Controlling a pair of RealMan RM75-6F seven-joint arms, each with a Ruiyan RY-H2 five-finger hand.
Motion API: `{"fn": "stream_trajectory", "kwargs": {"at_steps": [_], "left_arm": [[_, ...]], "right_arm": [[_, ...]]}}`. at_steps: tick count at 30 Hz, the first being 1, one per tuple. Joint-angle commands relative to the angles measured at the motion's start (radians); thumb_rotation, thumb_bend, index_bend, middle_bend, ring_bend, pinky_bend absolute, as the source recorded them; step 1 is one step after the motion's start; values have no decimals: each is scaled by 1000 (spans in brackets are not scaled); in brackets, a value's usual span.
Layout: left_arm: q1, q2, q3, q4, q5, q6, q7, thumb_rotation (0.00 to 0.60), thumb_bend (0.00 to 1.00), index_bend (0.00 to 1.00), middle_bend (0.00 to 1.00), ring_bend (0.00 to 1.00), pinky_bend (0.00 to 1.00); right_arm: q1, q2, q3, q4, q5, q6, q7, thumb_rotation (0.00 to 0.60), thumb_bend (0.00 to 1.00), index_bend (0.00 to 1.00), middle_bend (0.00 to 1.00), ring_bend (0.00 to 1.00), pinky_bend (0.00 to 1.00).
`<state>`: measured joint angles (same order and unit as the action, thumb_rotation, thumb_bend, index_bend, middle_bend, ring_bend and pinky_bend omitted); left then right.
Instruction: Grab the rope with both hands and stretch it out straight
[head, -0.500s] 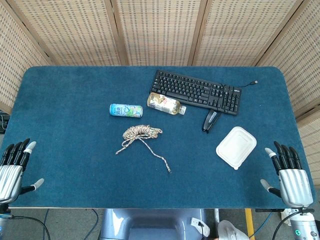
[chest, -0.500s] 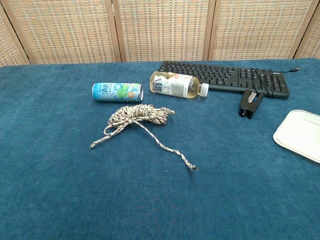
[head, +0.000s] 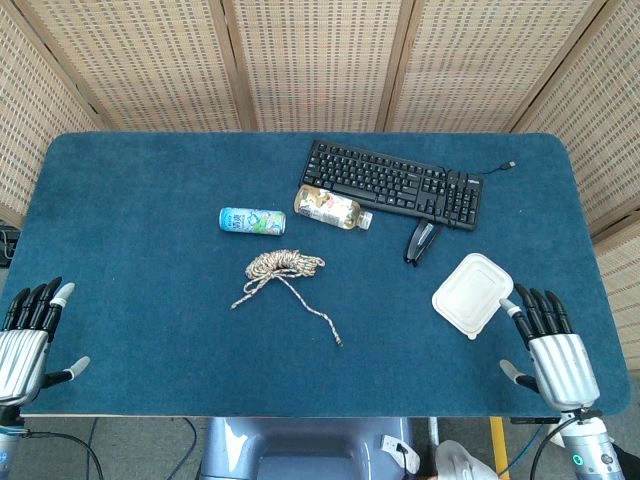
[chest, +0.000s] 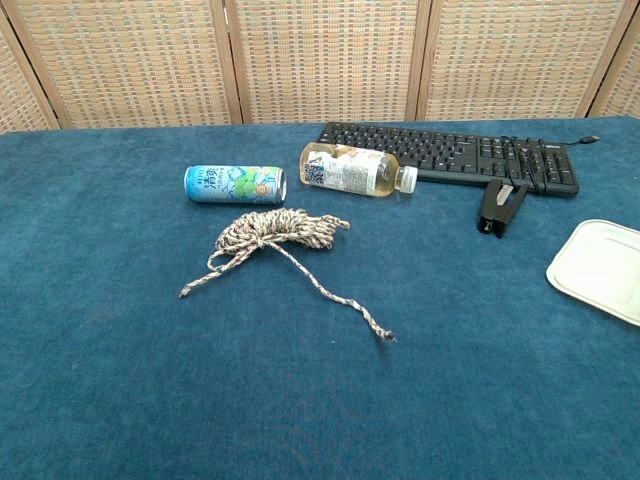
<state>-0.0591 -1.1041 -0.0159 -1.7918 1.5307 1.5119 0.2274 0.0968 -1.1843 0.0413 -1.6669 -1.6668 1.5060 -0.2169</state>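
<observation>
Right hand (head: 556, 352), fingers spread and holding nothing, crept inward from five o'clock toward rope (head: 283, 273) at counter centre; reach barely begun.

Both views are evenly and brightly lit from above; only soft, short shadows are cast, and everything is rendered sharp.

Can (head: 252, 221), bottle (head: 331, 208), keyboard (head: 393, 182), stapler (head: 421, 242), white lidded container (head: 472, 294).
</observation>
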Motion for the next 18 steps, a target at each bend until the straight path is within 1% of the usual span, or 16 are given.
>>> {"fn": "stream_trajectory", "kwargs": {"at_steps": [1,6,9,11,14,16,17,18], "left_arm": [[-5,-6,-5,-1,-10,-7,15,600,0,0,0,0,0],[-21,-27,-15,7,-40,-37,53,600,0,0,0,0,0],[-31,-39,-23,12,-68,-56,75,600,0,0,0,0,0],[-37,-47,-28,15,-83,-67,89,600,0,0,0,0,0],[-50,-59,-35,22,-108,-87,111,600,0,0,0,0,0],[-56,-65,-38,25,-119,-96,121,600,0,0,0,0,0],[-60,-68,-41,26,-128,-102,126,600,0,0,0,0,0],[-62,-69,-42,27,-131,-104,128,600,0,0,0,0,0]], "right_arm": [[75,-2,-11,-30,-57,-97,-20,600,0,165,0,0,0],[200,-8,0,-81,-110,-255,-60,600,0,170,0,0,0],[270,-20,14,-115,-124,-338,-60,600,0,174,0,0,0],[309,-35,31,-131,-109,-386,-68,600,0,192,0,0,0],[374,-71,76,-169,-13,-497,-131,600,0,205,0,0,0],[406,-100,103,-180,54,-547,-177,600,0,209,0,0,0],[429,-124,121,-182,106,-582,-206,600,0,216,0,0,0],[438,-134,128,-182,131,-594,-220,600,0,222,0,0,0]]}}
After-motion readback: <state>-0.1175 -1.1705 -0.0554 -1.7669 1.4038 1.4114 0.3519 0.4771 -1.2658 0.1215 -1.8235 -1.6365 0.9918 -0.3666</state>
